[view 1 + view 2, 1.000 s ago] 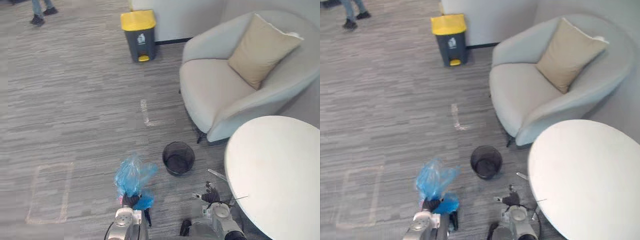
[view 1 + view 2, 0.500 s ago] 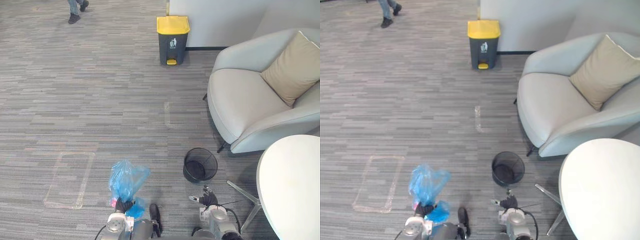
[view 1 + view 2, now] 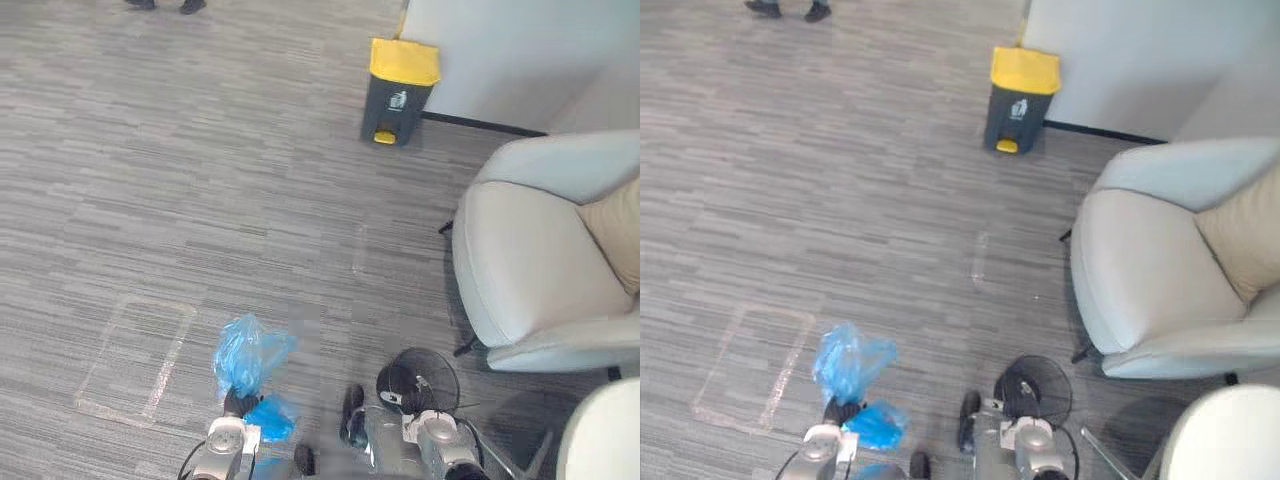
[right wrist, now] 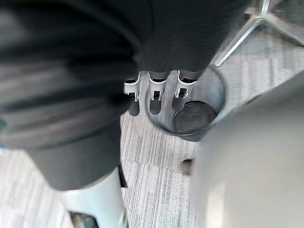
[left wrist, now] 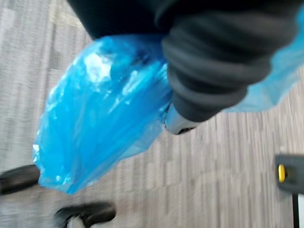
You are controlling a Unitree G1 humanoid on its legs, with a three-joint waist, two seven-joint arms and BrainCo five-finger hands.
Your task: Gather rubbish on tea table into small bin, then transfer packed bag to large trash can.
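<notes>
- Bag (image 3: 250, 355), well left of the armchair (image 3: 540, 260): thin blue plastic film, crinkled, glossy, half see-through.
- Small bin (image 3: 418, 380), just beside the armchair's front: black wire mesh, matt.
- Trash can (image 3: 398, 92), beyond the armchair: smooth hard plastic, dark grey body, yellow lid.
- Armchair: pale grey cloth, matt; its cushion (image 3: 615, 225) is tan cloth.
- Floor (image 3: 200, 200) around the armchair: grey streaked carpet, rough, matt.
- Table (image 3: 1230, 435), near the armchair: white, smooth top.

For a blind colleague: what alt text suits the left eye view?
The robot's left hand grips a blue plastic bag above grey carpet. A grey pedal bin with a yellow lid stands ahead by the wall; a small black mesh bin and a pale grey armchair sit to the right.
</notes>
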